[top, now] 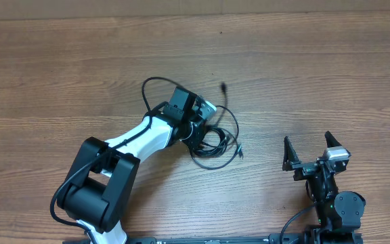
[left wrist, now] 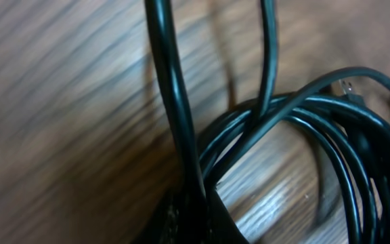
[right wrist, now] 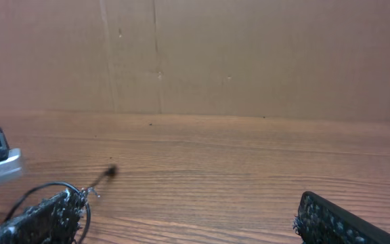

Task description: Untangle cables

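The cables (top: 217,139) lie as a tangle of thin black loops in the middle of the table, with one plug tip (top: 223,87) sticking out behind them. My left gripper (top: 199,129) is down on the tangle's left side. In the left wrist view its jaws (left wrist: 191,220) are shut on one cable strand (left wrist: 173,102), which runs up out of them; the other coils (left wrist: 303,115) lie to the right on the wood. My right gripper (top: 309,141) stands open at the front right, apart from the cables. Between its fingers (right wrist: 191,220) is only bare wood.
A brown cardboard wall (right wrist: 249,54) stands behind the table's far edge. The left arm's white link (top: 137,139) and black base (top: 97,186) lie across the front left. A loose plug tip (right wrist: 110,171) shows left of the right gripper.
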You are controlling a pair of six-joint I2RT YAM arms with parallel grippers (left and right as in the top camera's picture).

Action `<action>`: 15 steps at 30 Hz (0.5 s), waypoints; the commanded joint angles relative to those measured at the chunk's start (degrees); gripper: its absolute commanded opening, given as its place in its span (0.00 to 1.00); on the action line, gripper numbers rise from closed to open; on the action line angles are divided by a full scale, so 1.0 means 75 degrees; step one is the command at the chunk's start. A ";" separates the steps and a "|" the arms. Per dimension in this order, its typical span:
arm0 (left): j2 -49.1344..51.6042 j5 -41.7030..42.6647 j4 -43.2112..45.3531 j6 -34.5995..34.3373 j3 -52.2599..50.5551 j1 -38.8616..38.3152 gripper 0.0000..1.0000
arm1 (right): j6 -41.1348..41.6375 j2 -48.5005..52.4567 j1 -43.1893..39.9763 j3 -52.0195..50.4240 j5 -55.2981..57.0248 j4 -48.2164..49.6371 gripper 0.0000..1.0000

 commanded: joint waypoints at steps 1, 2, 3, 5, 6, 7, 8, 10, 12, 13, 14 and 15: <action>0.0289 -0.1737 -0.1134 -0.4269 -0.0189 0.0102 0.04 | -0.0035 -0.0087 0.0029 -0.0076 0.0064 0.0026 1.00; 0.0289 -0.1784 -0.1341 -0.4500 -0.0152 0.0152 0.05 | -0.0035 -0.0087 0.0029 -0.0076 0.0064 0.0026 1.00; 0.0289 -0.1751 -0.1437 -0.4546 -0.0119 0.0210 0.09 | -0.0035 -0.0087 0.0029 -0.0076 0.0064 0.0026 1.00; 0.0289 -0.1585 -0.1513 -0.4538 -0.0085 0.0289 0.29 | -0.0035 -0.0087 0.0029 -0.0076 0.0064 0.0026 1.00; 0.0289 -0.1524 -0.1545 -0.4508 -0.0085 0.0323 0.29 | -0.0035 -0.0087 0.0029 -0.0076 0.0064 0.0026 1.00; 0.0289 -0.1527 -0.1585 -0.4503 -0.0085 0.0358 0.34 | -0.0032 -0.0087 0.0029 -0.0076 0.0064 0.0026 1.00; 0.0289 -0.1527 -0.1585 -0.4465 -0.0085 0.0391 0.73 | -0.0035 -0.0087 0.0029 -0.0076 0.0064 0.0026 1.00; 0.0291 -0.1498 -0.1504 -0.4266 -0.0085 0.0428 1.00 | -0.0035 -0.0087 0.0029 -0.0076 0.0064 0.0026 1.00; 0.0259 -0.1335 -0.1521 -0.3911 -0.0085 0.0440 0.99 | -0.0035 -0.0087 0.0029 -0.0076 0.0064 0.0026 1.00; 0.0248 -0.1195 -0.1504 -0.3640 -0.0085 0.0452 0.99 | -0.0032 -0.0087 0.0029 -0.0076 0.0064 0.0026 1.00; 0.0178 -0.1087 -0.1501 -0.3110 -0.0023 0.0460 1.00 | -0.0035 -0.0087 0.0029 -0.0076 0.0064 0.0026 1.00; 0.0114 -0.1102 -0.1510 -0.2780 0.0032 0.0460 1.00 | -0.0032 -0.0087 0.0029 -0.0076 0.0064 0.0026 1.00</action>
